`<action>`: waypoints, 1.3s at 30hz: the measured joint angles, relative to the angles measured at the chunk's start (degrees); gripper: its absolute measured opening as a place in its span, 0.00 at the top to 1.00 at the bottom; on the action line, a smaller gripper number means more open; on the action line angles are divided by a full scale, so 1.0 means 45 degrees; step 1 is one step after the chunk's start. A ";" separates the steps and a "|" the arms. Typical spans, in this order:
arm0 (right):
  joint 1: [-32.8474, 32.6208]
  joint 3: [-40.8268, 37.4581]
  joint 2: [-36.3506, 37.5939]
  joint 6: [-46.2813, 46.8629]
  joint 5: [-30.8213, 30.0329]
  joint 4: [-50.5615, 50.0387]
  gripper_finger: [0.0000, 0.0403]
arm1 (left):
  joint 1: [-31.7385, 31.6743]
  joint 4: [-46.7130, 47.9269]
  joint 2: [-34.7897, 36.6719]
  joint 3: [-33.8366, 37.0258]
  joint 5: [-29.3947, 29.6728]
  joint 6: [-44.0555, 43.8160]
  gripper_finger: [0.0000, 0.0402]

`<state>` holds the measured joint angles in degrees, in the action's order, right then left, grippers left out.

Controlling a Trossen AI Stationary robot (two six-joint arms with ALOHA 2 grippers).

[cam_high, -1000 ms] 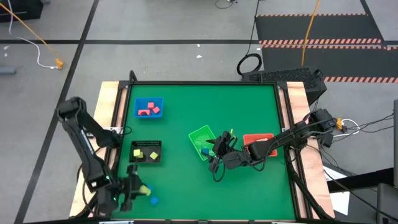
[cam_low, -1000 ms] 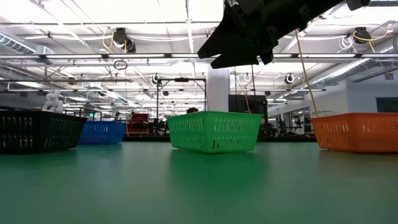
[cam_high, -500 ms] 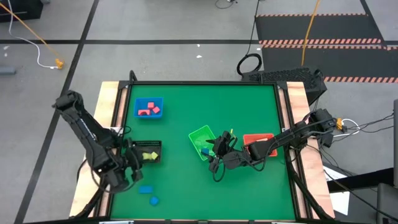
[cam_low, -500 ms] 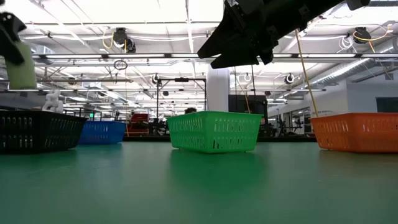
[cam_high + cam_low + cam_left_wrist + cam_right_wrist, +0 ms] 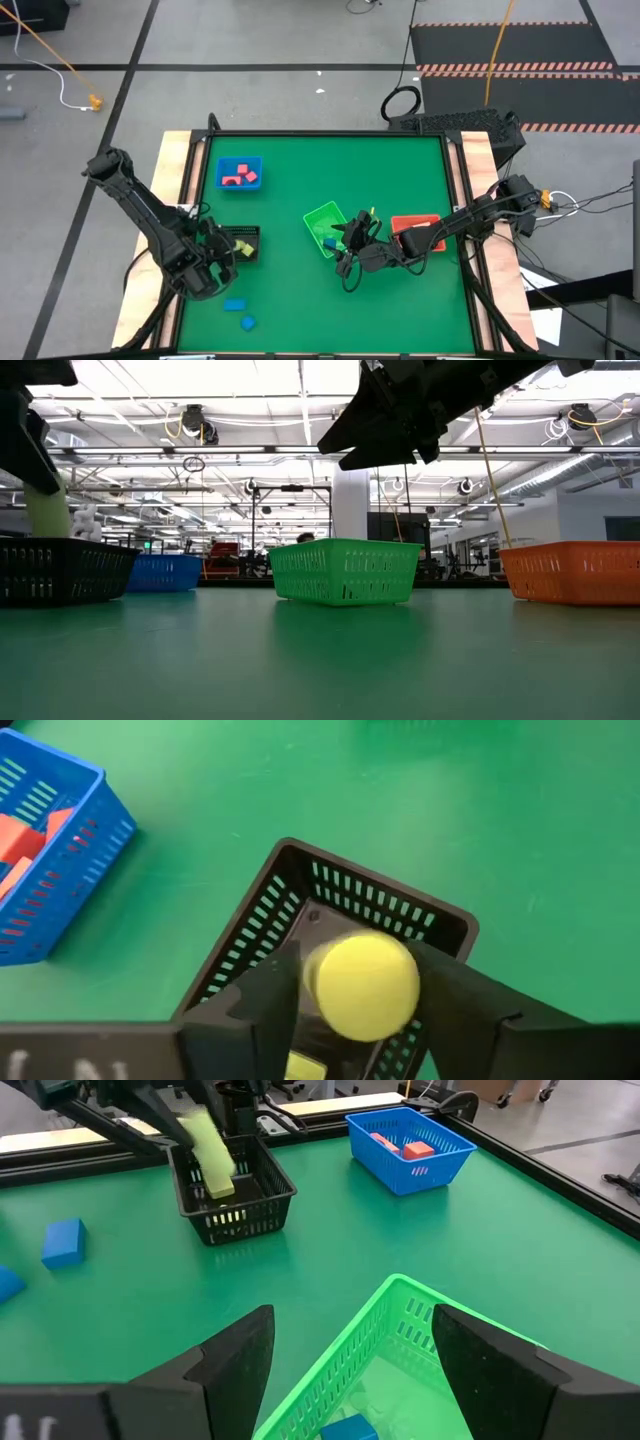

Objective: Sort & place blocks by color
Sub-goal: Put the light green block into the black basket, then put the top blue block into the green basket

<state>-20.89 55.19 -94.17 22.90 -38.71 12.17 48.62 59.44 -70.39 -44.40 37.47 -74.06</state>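
Green felt-like matting covers the table (image 5: 400, 170), wood-edged on both sides, with a bright workshop hall beyond. Above the black slotted-plastic bin (image 5: 400, 920) a smooth yellow cylinder (image 5: 362, 983) sits between the left gripper (image 5: 360, 1005) and its dark flat fingers (image 5: 455, 1000), which look slightly parted; whether they grip it or have let go I cannot tell. Another yellow block (image 5: 303, 1067) lies inside that bin. Red blocks (image 5: 238, 176) lie in the blue lattice bin (image 5: 221, 164). Two blue blocks (image 5: 239, 312), one squarish and one rounder, rest on the mat near the table's front edge. Across the table, the right gripper (image 5: 350, 1350) hangs spread wide and empty over the green mesh bin (image 5: 420, 1325), which holds a blue cube (image 5: 350, 1429); an orange-red bin (image 5: 570, 570) stands just beside it.
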 joint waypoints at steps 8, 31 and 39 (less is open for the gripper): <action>0.0001 -0.0002 0.0000 0.0000 -0.0002 0.0003 0.34 | 0.0009 -0.1295 0.0000 0.0000 -0.0031 -0.0032 0.45; 0.0002 0.0002 0.0000 0.0003 -0.0002 -0.0001 0.34 | 0.3713 -0.5808 -0.2841 -0.0131 -0.1656 -0.0163 0.42; 0.0001 -0.0002 0.0000 0.0004 -0.0001 -0.0001 0.34 | 0.3844 -0.6222 -0.3587 -0.0131 -0.2301 -0.0364 0.19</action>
<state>-20.89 55.18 -94.17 22.91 -38.72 12.17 65.92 31.44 -86.53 -44.99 27.11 -75.70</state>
